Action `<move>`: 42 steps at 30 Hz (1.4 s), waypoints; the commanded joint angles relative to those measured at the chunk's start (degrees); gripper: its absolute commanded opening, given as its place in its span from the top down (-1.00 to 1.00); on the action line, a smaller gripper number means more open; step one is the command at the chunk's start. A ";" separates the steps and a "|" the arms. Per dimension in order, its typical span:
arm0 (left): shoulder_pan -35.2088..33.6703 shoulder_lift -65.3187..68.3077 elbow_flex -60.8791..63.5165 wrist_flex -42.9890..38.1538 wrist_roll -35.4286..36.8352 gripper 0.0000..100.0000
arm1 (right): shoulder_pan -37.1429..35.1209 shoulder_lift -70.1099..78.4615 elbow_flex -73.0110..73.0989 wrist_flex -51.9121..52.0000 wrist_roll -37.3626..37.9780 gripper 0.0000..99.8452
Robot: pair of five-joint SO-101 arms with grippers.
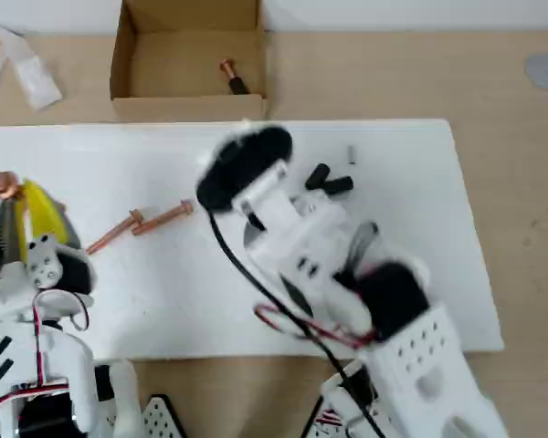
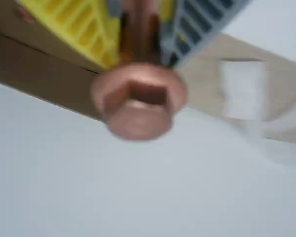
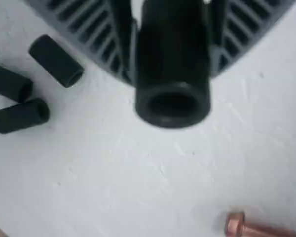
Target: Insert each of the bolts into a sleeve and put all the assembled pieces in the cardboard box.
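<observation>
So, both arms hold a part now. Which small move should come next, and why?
Probably bring the two held parts toward each other and line them up. The left gripper is shut on a bolt, the right gripper on a sleeve whose open end is free, and the high view shows them well apart.

Tan wooden table point(image 1: 511, 164) with a white board point(image 1: 119, 301) flat on it. On the board: two copper bolts point(image 1: 162, 219) lying just beside each other in its left half, and three loose black sleeves point(image 3: 55, 60) clustered near its far-middle, well apart from the bolts. Off the board on bare wood: cardboard box point(image 1: 121, 64) just beyond its far edge, white strip point(image 1: 27, 73) past its far-left corner, grey disc point(image 1: 546, 70) past its far-right corner.
</observation>
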 commanded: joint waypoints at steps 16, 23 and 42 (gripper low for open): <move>27.16 8.40 -8.35 -8.18 0.35 0.99 | -8.66 -37.93 49.36 -45.45 -5.63 0.98; 38.95 13.93 -11.60 -7.56 0.35 0.99 | -8.75 -37.67 49.54 -49.05 -7.74 0.98; 41.41 17.63 -12.04 -0.35 0.44 0.99 | -8.57 -38.11 49.19 -51.78 -8.09 0.98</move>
